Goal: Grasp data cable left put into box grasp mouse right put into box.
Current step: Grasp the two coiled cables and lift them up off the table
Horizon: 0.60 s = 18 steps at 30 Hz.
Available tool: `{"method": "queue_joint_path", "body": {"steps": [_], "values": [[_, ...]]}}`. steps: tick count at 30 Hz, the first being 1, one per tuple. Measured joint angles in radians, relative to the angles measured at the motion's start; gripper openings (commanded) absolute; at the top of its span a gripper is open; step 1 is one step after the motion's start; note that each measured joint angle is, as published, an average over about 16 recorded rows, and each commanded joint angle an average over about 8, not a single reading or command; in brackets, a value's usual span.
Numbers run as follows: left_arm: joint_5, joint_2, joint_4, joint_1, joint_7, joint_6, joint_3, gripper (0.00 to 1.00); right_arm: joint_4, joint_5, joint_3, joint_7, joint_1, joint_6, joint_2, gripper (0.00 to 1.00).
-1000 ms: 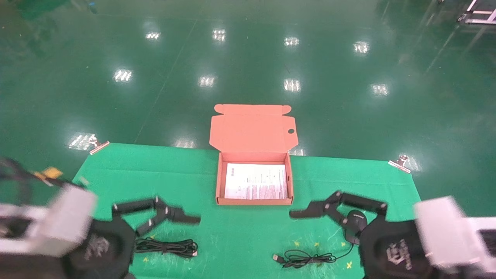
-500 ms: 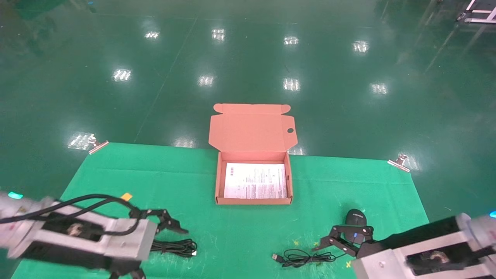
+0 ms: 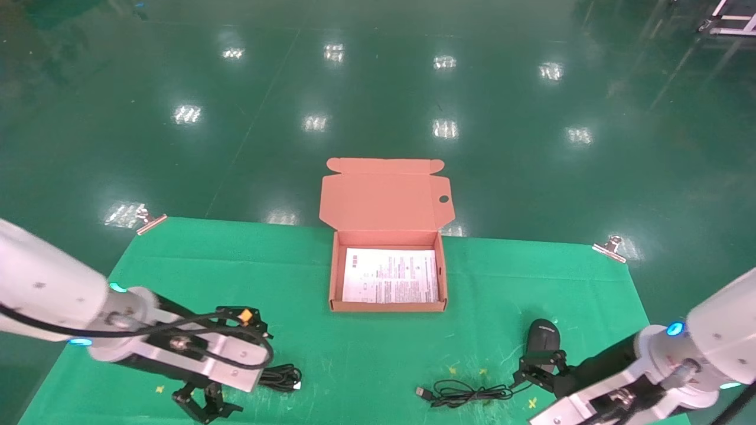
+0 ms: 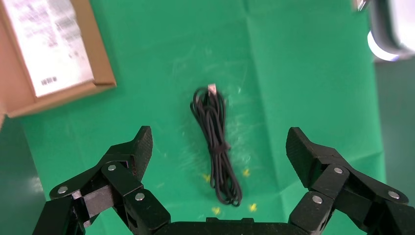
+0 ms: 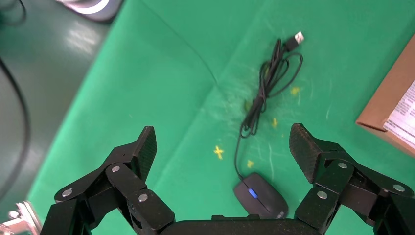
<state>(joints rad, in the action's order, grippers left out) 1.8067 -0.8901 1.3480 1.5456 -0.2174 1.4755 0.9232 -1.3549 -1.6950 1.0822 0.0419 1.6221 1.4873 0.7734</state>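
So I've got both arms low at the near edge of the green cloth point(image 3: 366, 354), which is scuffed and has little yellow crosses on it. The left gripper point(image 4: 218, 147) hangs over the data cable point(image 4: 216, 149), fingers spread wide with nothing in them. The cable is a skinny black bundle pinched at its middle, silver plug toward the box point(image 3: 387, 307), lying flat with bare cloth all round it.

The right gripper point(image 5: 222, 147) is also wide open and empty, above the mouse point(image 5: 260, 195), a smooth black oval with its wheel lit blue. Its cord point(image 5: 266, 88) is loosely bunched, well short of the box.

The salmon cardboard box sits mid-table, lid flapped back, a printed sheet point(image 3: 390, 275) inside. I think the gripper tips are clear of the cloth, hard to say.
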Motion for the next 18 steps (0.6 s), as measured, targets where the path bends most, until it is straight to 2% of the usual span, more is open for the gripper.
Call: {"method": "queue_joint_path", "body": {"steps": [9,18], "values": [[0.146,-0.057,-0.024,-0.053,-0.073,-0.065,0.057,1.00,0.004,-0.141,0.043,-0.065,-0.058,-0.112,0.049,1.00],[0.207,-0.106,-0.134,-0.089,-0.155,-0.122,0.069,1.00,0.020,-0.253,0.055,-0.172,-0.143,-0.251,0.075,1.00]]}}
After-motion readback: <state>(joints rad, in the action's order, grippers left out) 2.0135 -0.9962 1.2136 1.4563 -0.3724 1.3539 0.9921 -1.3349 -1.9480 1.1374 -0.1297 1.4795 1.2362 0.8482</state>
